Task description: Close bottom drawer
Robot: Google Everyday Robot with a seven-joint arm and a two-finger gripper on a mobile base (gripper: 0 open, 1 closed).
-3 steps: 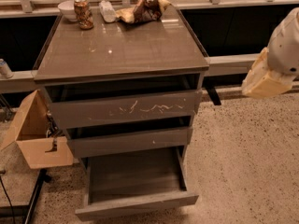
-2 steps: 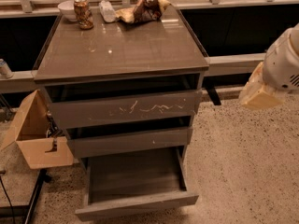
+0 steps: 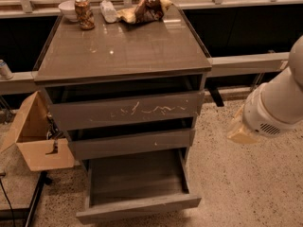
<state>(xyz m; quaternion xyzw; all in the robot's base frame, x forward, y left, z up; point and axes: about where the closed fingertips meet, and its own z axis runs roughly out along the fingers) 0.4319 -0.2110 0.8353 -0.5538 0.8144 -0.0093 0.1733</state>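
a low grey-brown wooden cabinet (image 3: 199, 86) with three drawer fronts stands on a speckled stone floor (image 3: 246, 188). the bottom drawer (image 3: 139, 208), a wide shallow grey-brown one with a plain, handle-less front, is pulled well out towards the camera. its grey bed shows from wall to wall, and its front panel sits near the lower edge of the view. above it, the mid-height plain drawer front (image 3: 132, 143) and the tall drawer front with white scratches (image 3: 128, 110) each stand out a little from the frame, with a dark gap over each.

on the glossy brown worktop (image 3: 123, 51), along the back edge, stand a small white bowl (image 3: 67, 8) and a rusty brown can (image 3: 84, 13), just beside each other. next to them lie a white plastic bottle (image 3: 108, 11) on its side and a crumpled brown-and-yellow bag (image 3: 144, 8).

an open cardboard box (image 3: 35, 150) sits close against the cabinet's left side; something dark lies at its mouth, too dim to name.

the pincer (image 3: 240, 130), a cream-coloured piece at the end of the thick white arm (image 3: 279, 103), hangs to the right of the cabinet at about the height of the middle front. it is apart from every drawer and holds nothing that can be seen. whether it is apart or together cannot be told.

bare floor lies between the pincer and the right wall of the open drawer, and in front of the cabinet on that side.
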